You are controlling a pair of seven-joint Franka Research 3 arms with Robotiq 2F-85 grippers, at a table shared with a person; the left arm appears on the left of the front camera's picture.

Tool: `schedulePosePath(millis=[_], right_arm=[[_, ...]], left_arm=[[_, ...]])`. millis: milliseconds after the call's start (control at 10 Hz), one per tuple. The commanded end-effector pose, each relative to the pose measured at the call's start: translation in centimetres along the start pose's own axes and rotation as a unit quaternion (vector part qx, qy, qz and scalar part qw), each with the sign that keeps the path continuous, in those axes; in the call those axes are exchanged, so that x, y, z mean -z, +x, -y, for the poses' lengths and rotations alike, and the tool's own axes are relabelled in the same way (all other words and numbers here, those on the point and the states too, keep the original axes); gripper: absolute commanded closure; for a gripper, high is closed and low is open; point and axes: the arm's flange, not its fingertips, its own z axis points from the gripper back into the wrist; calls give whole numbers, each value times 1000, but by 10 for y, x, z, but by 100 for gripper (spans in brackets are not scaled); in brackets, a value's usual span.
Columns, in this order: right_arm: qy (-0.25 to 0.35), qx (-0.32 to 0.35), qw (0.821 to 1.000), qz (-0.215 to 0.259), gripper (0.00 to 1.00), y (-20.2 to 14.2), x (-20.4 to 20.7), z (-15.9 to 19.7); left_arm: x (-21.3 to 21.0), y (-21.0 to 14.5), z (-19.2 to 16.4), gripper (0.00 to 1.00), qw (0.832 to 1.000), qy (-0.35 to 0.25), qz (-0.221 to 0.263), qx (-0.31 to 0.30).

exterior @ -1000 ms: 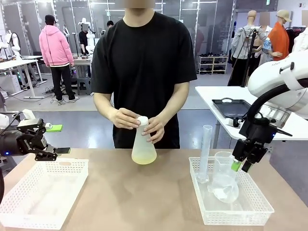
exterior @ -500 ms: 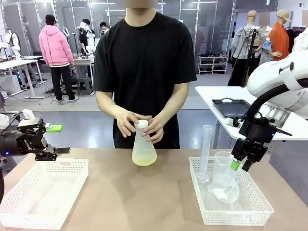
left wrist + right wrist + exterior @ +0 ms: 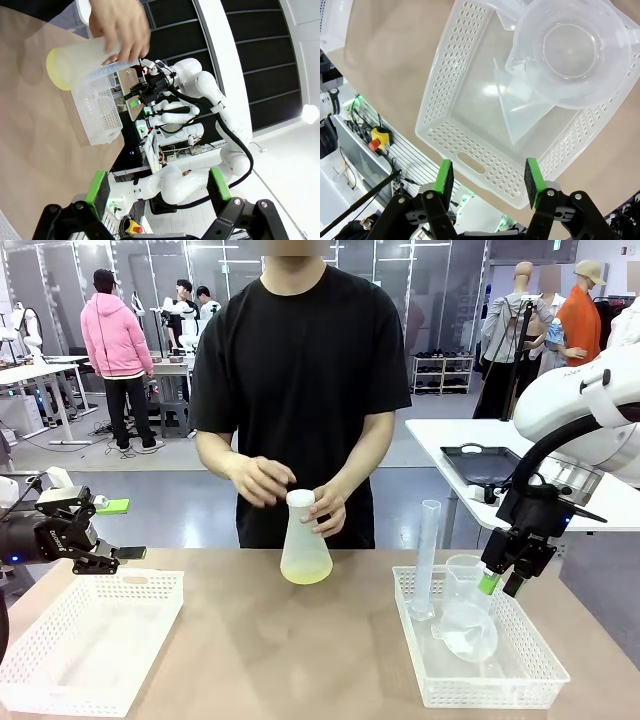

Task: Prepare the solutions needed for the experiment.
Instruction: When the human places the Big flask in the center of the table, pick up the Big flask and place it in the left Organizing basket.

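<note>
The left gripper [image 3: 158, 186] holds its green-padded jaws as wide apart as they go, with nothing between them. It hangs at the left end of the brown table [image 3: 300, 660], near the far corner of a white perforated plastic basket [image 3: 90, 650].

The right gripper [image 3: 488, 181] has its jaws partly apart and grips nothing. It points down over a second white perforated plastic basket [image 3: 470, 162] at the table's right end. That basket holds a clear plastic beaker [image 3: 570, 50], near the fingers, and a clear conical vessel [image 3: 520, 115] lying under it. A tall clear graduated cylinder [image 3: 428, 560] stands at its far left corner.

The pale yellow solution [image 3: 305, 576] lies as a shallow layer at the bottom of a translucent conical plastic flask [image 3: 305, 545] with a small white round cap [image 3: 299, 498]. The flask is at the middle of the table, on the person's side. One hand of the person [image 3: 326, 511] grips its neck, and the other hand [image 3: 260, 481] is raised just beside the cap. Whether the base touches the table I cannot tell.
</note>
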Motion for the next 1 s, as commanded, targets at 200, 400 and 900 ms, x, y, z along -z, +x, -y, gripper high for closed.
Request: schedulePosePath(millis=[200,400,900], right_arm=[[3,-4,1000,-1,28,-1,0,1],[0,0,1000,0,33,0,0,0],[145,42,976,157,28,-67,-24,-40]], left_arm=[[0,0,2,0,1000,-6,-4,-1],[0,0,2,0,1000,-6,-4,-1],[0,0,2,0,1000,-6,-4,-1]])
